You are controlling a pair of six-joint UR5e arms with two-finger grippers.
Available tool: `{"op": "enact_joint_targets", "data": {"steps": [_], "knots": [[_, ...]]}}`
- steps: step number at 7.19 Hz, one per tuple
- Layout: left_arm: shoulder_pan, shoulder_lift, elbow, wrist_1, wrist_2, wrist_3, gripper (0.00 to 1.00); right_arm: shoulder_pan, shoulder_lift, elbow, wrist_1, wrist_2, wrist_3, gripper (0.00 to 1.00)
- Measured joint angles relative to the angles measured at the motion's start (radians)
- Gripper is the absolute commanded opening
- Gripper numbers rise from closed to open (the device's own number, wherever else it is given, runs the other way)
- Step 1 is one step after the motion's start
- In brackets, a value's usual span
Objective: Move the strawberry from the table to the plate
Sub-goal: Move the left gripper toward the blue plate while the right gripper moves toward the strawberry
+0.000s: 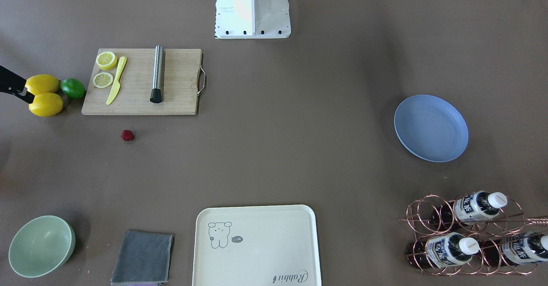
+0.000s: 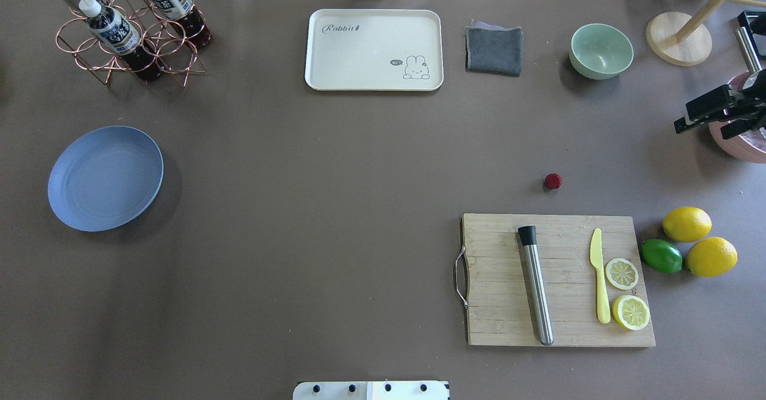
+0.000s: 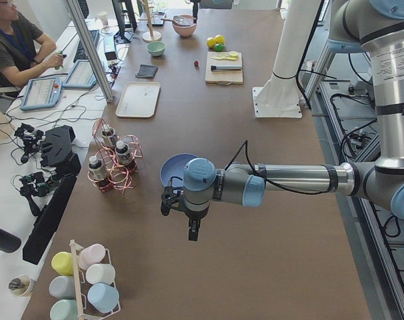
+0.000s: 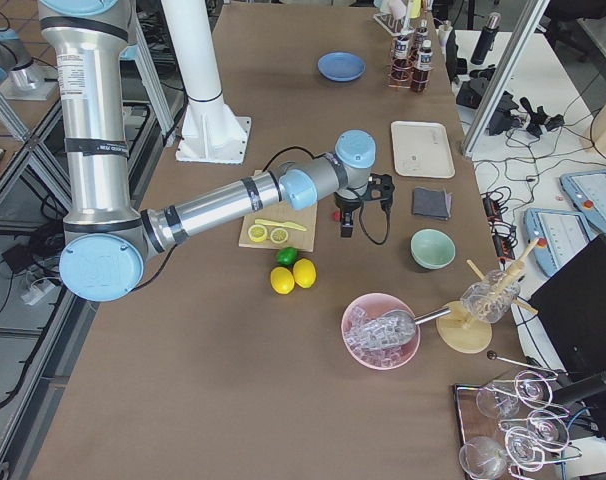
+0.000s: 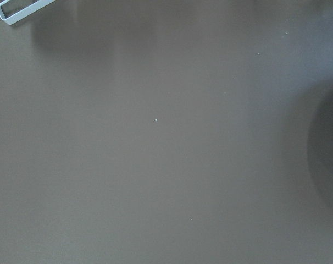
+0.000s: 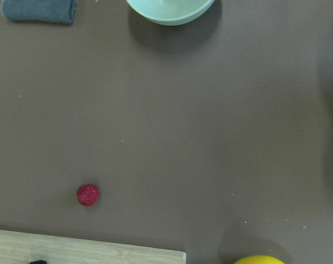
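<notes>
Well left of the right hand (image 2: 700, 129), which looks spread and empty, the strawberry (image 2: 552, 181) sits on the tabletop (image 2: 359, 178); whether the left hand (image 3: 177, 203) is clenched, I cannot tell.

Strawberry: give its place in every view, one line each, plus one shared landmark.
Front-facing: strawberry lower left, just below the cutting board.
Overhead: strawberry right of centre, above the board.
Exterior left: strawberry near the top, left of the board.
Exterior right: strawberry near the centre, just right of the board.
Left wrist: not in it.
Right wrist: strawberry lower left, above the board's edge.
Landmark: cutting board, all but left wrist.
</notes>
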Motion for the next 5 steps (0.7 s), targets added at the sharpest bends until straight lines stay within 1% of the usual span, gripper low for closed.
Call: {"op": "enact_joint_targets", "data": {"steps": [1, 2, 3, 4, 5], "knots": [[0.076, -0.051, 0.053, -0.085, -0.004, -0.119, 0.98, -0.016, -0.001, -0.001, 0.022, -0.008, 0.003, 1.0], [0.162, -0.098, 0.13, -0.241, -0.005, -0.274, 0.97, -0.01, -0.01, -0.011, 0.021, -0.015, -0.078, 1.0], [0.238, -0.146, 0.213, -0.406, -0.003, -0.425, 0.97, 0.023, -0.026, -0.032, -0.01, -0.018, -0.226, 1.0], [0.292, -0.176, 0.261, -0.502, -0.002, -0.512, 0.95, 0.067, -0.033, -0.043, -0.063, -0.018, -0.353, 1.0], [0.326, -0.19, 0.282, -0.546, -0.001, -0.546, 0.93, 0.114, -0.037, -0.048, -0.126, -0.017, -0.467, 1.0]]}}
